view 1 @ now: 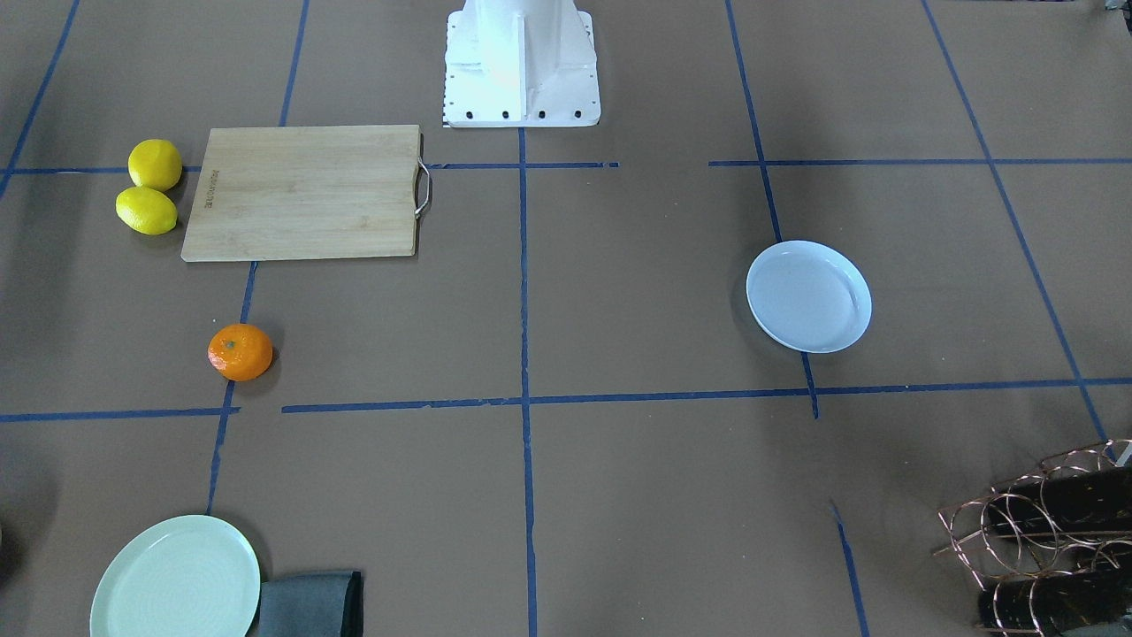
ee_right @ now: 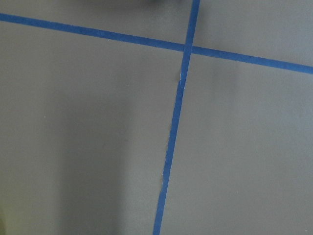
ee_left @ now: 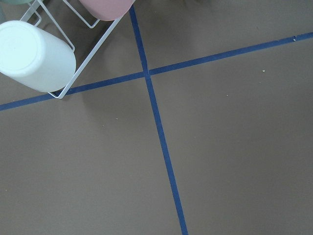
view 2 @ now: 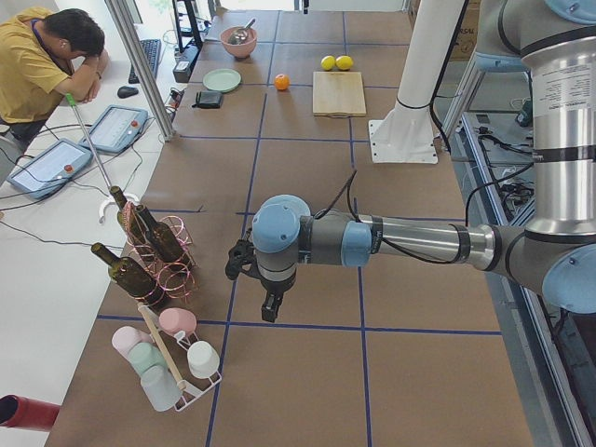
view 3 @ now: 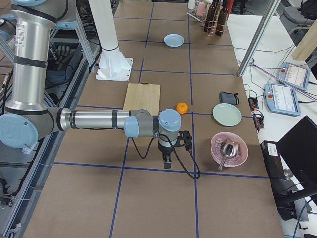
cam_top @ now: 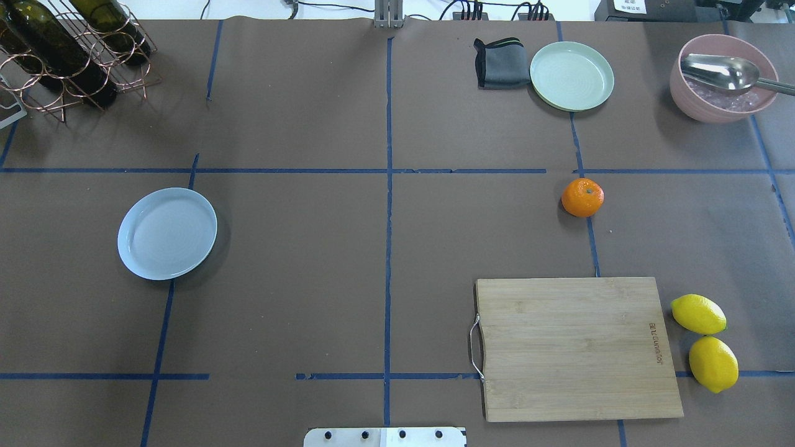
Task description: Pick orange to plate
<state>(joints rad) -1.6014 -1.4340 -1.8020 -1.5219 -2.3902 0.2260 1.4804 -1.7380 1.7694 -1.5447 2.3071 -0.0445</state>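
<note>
Resting on matte brown paper (cam_top: pixel 310 261): round dimpled orange (cam_top: pixel 582 197), shallow rimmed plate (cam_top: pixel 167 233).

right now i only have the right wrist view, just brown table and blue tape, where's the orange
Observer: The orange sits on a blue tape line in the robot's right half of the table, farther from the robot than the cutting board.
Operator: ok and the plate it goes on
Observer: The pale blue plate lies empty in the left half, far from the orange.
Operator: is my arm anywhere near the fruit
Observer: No. The side view shows the right arm stretched over bare table, apart from the orange and closer to the table's right end.
</note>
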